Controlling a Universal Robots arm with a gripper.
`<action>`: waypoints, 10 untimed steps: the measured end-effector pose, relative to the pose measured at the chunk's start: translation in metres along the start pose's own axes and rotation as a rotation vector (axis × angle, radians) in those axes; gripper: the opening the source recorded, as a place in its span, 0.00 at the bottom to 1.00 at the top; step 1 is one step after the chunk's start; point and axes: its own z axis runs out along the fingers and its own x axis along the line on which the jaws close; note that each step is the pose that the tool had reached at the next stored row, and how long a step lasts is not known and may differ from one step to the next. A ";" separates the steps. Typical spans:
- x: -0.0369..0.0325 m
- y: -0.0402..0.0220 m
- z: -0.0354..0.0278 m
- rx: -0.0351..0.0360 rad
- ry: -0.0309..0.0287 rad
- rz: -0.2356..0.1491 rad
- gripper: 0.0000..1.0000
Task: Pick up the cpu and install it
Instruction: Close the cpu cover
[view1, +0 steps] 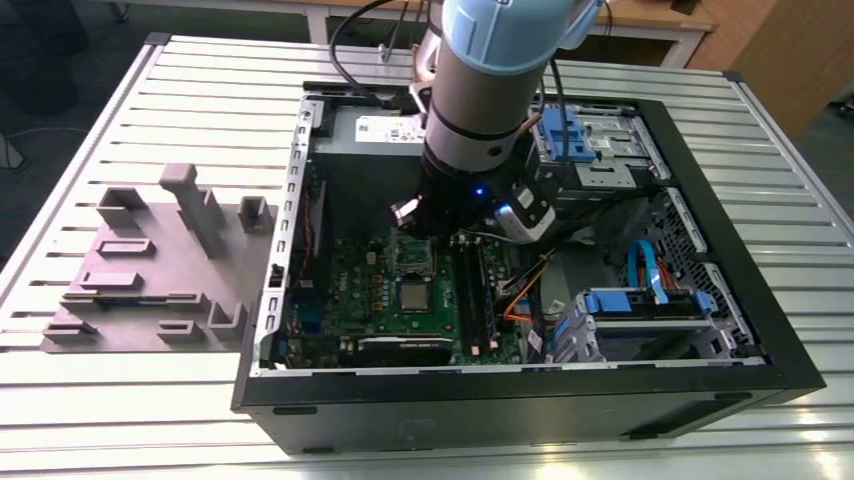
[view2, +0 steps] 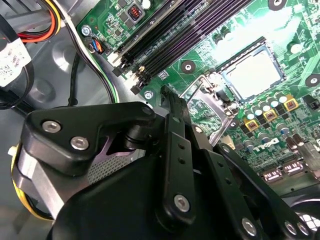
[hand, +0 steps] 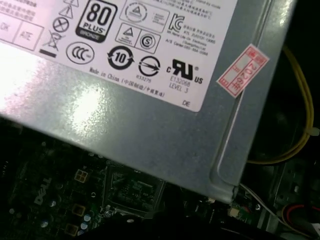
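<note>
- The cpu (view2: 252, 75) lay flat in its socket on the green motherboard (view2: 210, 30), silvery top up, so I judged the placing done.
- The metal socket frame (view2: 212, 107) stood open beside the chip, so clamping it down seemed left to do.
- In the exterior view, the gripper (view1: 441, 228) hung low inside the open computer case (view1: 747, 330), with the chip at about six o'clock from it. It was closed.
- The grey power supply (hand: 125, 125) sat at twelve o'clock.
- The case rested on a slatted metal table (view1: 134, 400), with a grey fixture board (view1: 147, 270) at nine o'clock and wooden furniture beyond.
</note>
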 end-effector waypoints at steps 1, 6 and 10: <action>-0.0001 -0.0004 -0.0007 -0.0013 0.0000 0.000 0.10; -0.0001 -0.0018 -0.0019 -0.0044 -0.0002 0.000 0.10; -0.0001 -0.0019 -0.0019 -0.0044 -0.0002 0.000 0.10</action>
